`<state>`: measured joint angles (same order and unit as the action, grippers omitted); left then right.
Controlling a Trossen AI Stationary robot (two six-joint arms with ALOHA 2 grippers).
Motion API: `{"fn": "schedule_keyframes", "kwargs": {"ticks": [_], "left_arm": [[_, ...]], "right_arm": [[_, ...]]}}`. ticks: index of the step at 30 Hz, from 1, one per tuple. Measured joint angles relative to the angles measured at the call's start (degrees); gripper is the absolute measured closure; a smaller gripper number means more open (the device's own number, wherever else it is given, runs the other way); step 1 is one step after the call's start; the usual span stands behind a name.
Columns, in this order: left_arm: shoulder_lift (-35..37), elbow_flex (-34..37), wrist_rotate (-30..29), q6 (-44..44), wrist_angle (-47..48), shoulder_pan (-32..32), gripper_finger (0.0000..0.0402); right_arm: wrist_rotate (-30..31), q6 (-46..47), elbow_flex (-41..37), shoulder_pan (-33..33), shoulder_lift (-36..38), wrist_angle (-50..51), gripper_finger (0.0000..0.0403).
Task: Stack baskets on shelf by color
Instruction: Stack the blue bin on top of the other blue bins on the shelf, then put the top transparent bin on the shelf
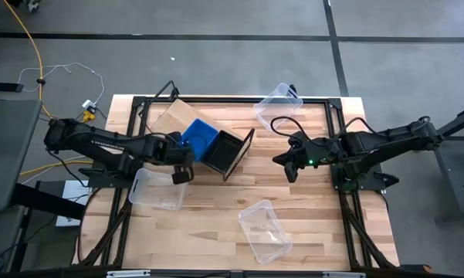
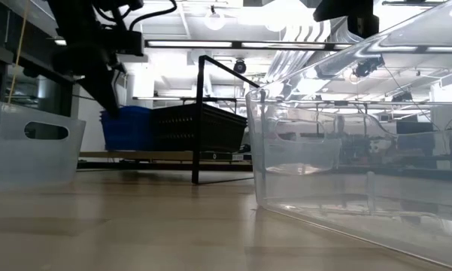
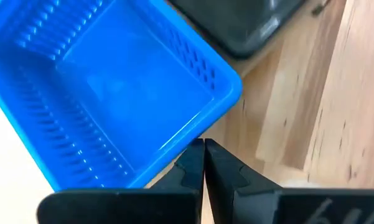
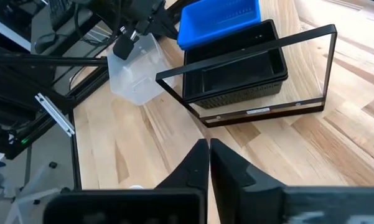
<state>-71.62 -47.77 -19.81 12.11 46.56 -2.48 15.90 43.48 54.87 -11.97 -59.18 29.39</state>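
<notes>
Lying nearest on the table (image 1: 216,239), a clear basket (image 1: 265,231) sits apart from another clear basket (image 1: 157,188) under the left claw (image 1: 182,174), which is closed and empty. Mid-table, the shelf (image 1: 235,151) holds a blue basket (image 1: 198,137) beside a black basket (image 1: 220,148); the right claw (image 1: 290,166) hovers closed, empty. Farthest, a third clear basket (image 1: 278,103) rests at the table's rear edge
</notes>
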Motion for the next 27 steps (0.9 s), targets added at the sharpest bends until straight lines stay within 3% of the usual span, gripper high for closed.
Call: {"fn": "schedule_keyframes", "kwargs": {"ticks": [6, 10, 16, 22, 27], "left_arm": [[0.01, 0.0, 0.23, -3.09, -3.9, -2.51, 0.0402], [0.5, -1.8, 4.43, -4.18, -0.23, -3.16, 0.0401], [7.05, -6.96, 9.08, -3.02, 2.86, -2.4, 0.0402], [19.0, -8.33, 3.84, 2.07, -3.87, 0.3, 0.0401], [27.14, -8.39, -5.76, 4.25, -11.17, 3.08, 0.0402]], "right_arm": [[-0.62, 0.0, 0.0, 0.0, 0.0, -0.07, 0.0392], [-3.74, -0.04, 0.0, 0.02, 0.0, -1.14, 0.0391], [-7.2, -1.71, 0.0, 0.7, -0.02, -1.94, 0.0384], [-4.67, -3.4, 0.0, 3.53, -0.02, -3.92, 0.0323], [-1.46, -6.44, 0.02, 12.25, -0.31, -5.17, 0.0244]]}}
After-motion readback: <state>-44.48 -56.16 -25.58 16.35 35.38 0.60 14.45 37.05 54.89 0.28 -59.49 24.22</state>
